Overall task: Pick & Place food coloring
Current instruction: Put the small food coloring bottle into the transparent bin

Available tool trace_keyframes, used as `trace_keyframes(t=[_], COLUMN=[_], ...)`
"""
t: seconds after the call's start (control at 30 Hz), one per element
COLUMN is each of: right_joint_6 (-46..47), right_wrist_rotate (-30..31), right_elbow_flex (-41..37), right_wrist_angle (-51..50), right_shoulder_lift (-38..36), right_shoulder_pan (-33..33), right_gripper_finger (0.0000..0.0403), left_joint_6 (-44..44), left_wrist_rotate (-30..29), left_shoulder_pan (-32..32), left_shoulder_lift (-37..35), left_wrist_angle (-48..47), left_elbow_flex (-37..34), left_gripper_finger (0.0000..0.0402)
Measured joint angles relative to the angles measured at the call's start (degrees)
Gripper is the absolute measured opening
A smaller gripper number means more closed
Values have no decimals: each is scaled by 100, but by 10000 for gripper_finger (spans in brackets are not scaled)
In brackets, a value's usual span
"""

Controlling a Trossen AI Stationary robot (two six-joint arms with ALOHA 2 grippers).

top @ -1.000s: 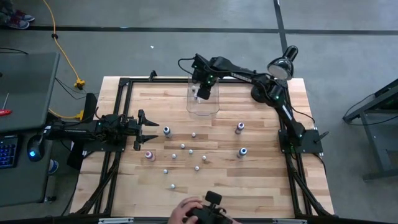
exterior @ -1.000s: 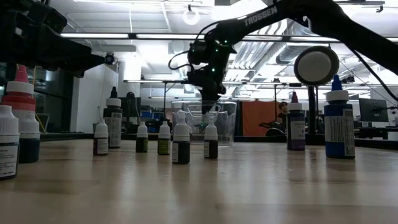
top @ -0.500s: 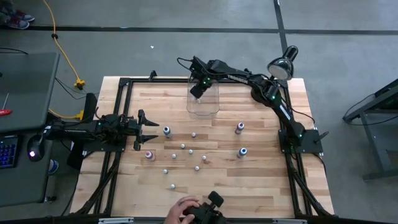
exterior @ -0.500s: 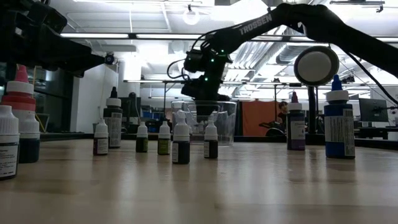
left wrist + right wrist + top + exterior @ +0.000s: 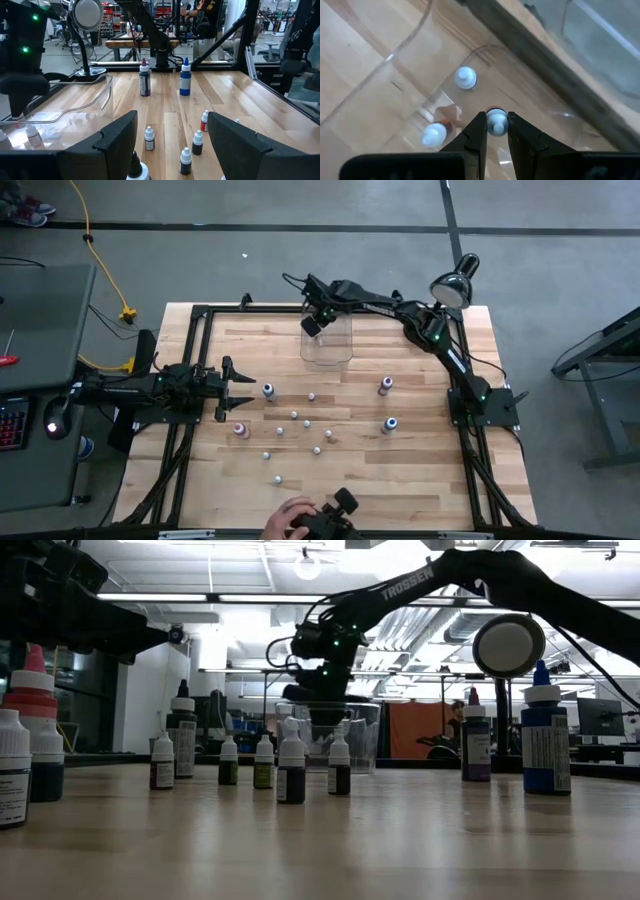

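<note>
Several food coloring bottles (image 5: 294,415) stand upright on the wooden table; larger blue (image 5: 390,424), purple (image 5: 385,385) and pink (image 5: 239,429) ones stand around them. The clear bin (image 5: 340,355) sits at the far middle. Two small bottles (image 5: 465,77) (image 5: 434,134) stand on its floor. My right gripper (image 5: 314,322) hangs over the bin's left part, shut on one more small bottle (image 5: 496,122). My left gripper (image 5: 236,388) waits open at the table's left side, level with the table, with a bottle (image 5: 149,138) ahead of it. My right gripper pinches a small bottle by its white cap (image 5: 496,125) between the two fingers (image 5: 476,131). The fingers come from above, pointing down. The bottle's orange body shows just behind the cap, upright, over the inside of the bin. Whether its base touches the bin floor cannot be told.
A desk lamp (image 5: 455,285) stands at the far right corner. A person's hand (image 5: 292,520) holds a dark device at the near edge. Black frame rails (image 5: 195,360) run along the table's sides. Bare wood lies along the near part (image 5: 400,480).
My right gripper has drifted over the bin toward the table's left and a little toward the far edge, its fingers staying shut. The person's hand at the near edge has shifted slightly.
</note>
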Motion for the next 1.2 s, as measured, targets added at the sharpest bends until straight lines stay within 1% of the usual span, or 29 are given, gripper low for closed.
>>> trace_keyframes(t=[0.1, 0.37, 1.0, 1.2], right_joint_6=[85, 89, 33, -71], right_wrist_rotate=[0, 59, 96, 101], right_elbow_flex=[2, 2, 2, 2], right_wrist_angle=[150, 175, 354, 361], right_shoulder_lift=[48, 205, 206, 206], right_shoulder_pan=[6, 30, 28, 26], right_gripper_finger=[55, 55, 55, 70], left_joint_6=[2, 1, 1, 2], left_wrist_rotate=[7, 14, 17, 17], left_shoulder_pan=[2, 1, 1, 1], left_shoulder_lift=[0, 0, -1, 0], left_wrist_angle=[0, 0, 0, 0], left_elbow_flex=[0, 1, 2, 1], left_gripper_finger=[239, 239, 239, 239])
